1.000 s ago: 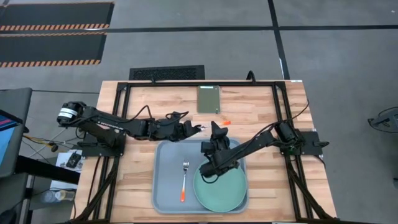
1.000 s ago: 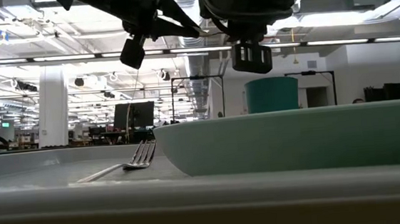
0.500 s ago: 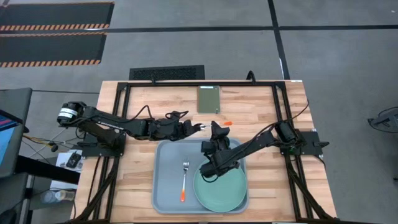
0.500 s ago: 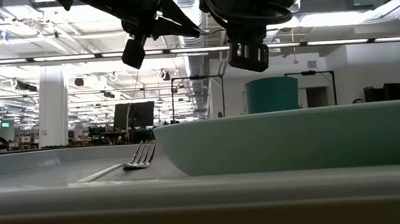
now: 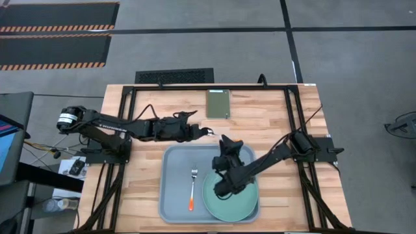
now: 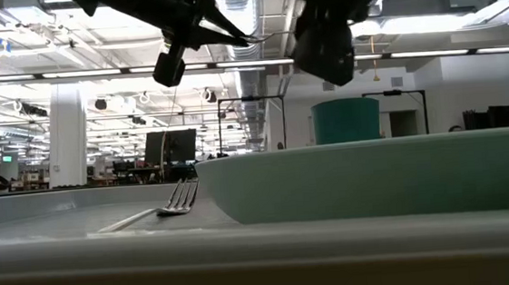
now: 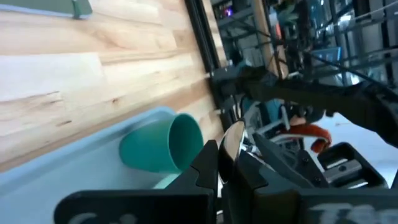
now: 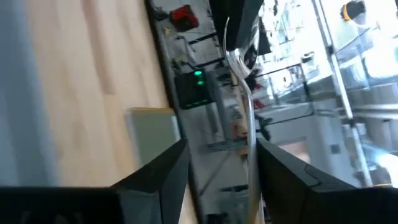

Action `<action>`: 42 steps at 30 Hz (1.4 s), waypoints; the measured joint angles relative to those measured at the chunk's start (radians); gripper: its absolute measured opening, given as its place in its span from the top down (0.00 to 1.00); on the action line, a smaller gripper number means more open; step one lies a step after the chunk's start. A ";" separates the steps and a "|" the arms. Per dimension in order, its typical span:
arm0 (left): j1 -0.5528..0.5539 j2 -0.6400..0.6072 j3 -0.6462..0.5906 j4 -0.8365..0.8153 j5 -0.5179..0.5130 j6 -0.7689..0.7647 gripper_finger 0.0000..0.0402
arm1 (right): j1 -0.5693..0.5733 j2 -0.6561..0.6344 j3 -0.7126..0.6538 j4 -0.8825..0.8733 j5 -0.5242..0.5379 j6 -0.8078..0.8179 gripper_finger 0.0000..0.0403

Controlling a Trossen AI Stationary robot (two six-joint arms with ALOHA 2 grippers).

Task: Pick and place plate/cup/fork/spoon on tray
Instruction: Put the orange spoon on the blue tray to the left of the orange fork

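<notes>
Holding the spoon (image 7: 231, 144) clamped in my left gripper (image 5: 207, 130), I hover past the tray's (image 5: 174, 195) far edge, ready to lay it beside the fork (image 5: 192, 188). My right gripper (image 5: 224, 188), fingers apart, sits over the plate (image 5: 237, 205); the cup (image 7: 163, 147) stands behind it. Wooden table (image 5: 273, 110), open workshop beyond.

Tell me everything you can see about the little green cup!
The small, round, dark teal-green cup looks like smooth plastic, with plain walls, no handle showing and an open mouth. It stands on the pale grey-blue rectangular tray, in its far right corner, just beyond the pale mint-green plate. From table height only its upper part shows above the plate's rim. Nothing is gripping it; from overhead the right arm hides it.
</notes>
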 joint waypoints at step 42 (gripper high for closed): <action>0.083 -0.192 0.002 -0.257 0.282 0.289 1.00 | 0.222 -0.130 -0.019 -0.089 -0.567 0.274 0.34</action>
